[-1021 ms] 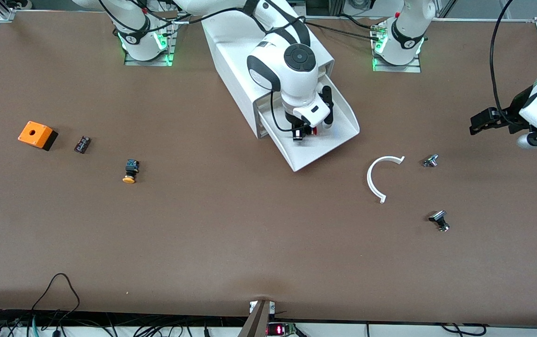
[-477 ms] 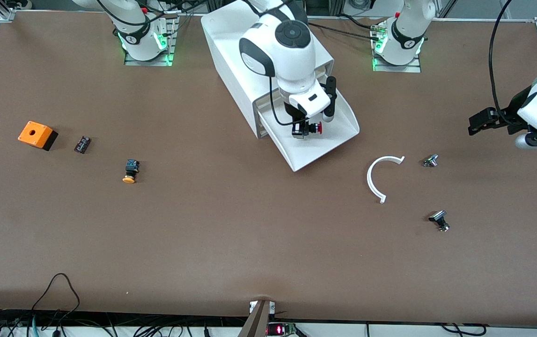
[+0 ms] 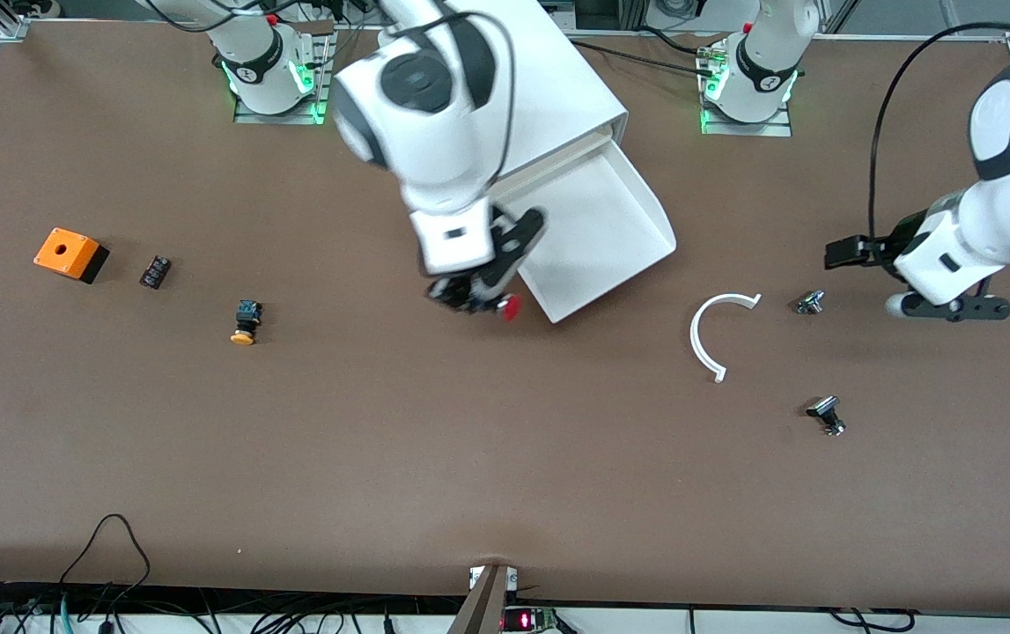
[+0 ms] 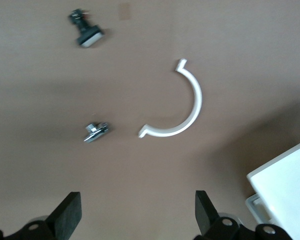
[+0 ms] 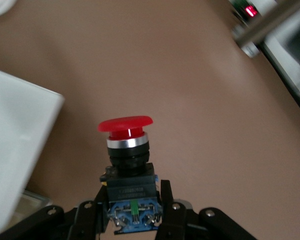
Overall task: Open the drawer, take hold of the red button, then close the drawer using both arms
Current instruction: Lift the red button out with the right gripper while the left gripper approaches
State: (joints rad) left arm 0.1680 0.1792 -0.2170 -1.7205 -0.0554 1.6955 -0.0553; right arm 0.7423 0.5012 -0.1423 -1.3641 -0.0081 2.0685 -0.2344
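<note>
Right gripper [image 3: 469, 298] is clamped on the button [image 3: 509, 306], hanging over bare table just beside the drawer's [image 3: 597, 231] front corner, off toward the right arm's end. Button is out of the tray. In the right wrist view the fingers [image 5: 166, 200] pinch the blue-black body [image 5: 132, 192]; the red cap [image 5: 126, 125] sticks out past the tips, clear of them. Grip looks square, no visible tilt.

Drawer is pulled fully out of the cabinet [image 3: 549, 97], tray looks empty.

Left gripper [image 3: 852, 253] is spread wide, holding nothing, over the table near the left arm's end, close to a small metal part [image 3: 810, 302] and the white arc piece [image 3: 716, 335]. Left wrist view shows both, plus the drawer corner [image 4: 285, 187] at the edge.

Step in hand as I read it: carry the button clear, then shut the drawer.

How I'd run it:
- Keep the right clamp firm and carry the button away from the drawer front, so nothing snags the tray lip.
- Bring the left gripper to the drawer front, skirting the arc piece.
- Push square along the drawer's slide line; cabinet sits angled on the table, so an off-axis push may skew it or shove the whole cabinet.

Risk: cap knocking the tray corner while the right arm swings.
</note>
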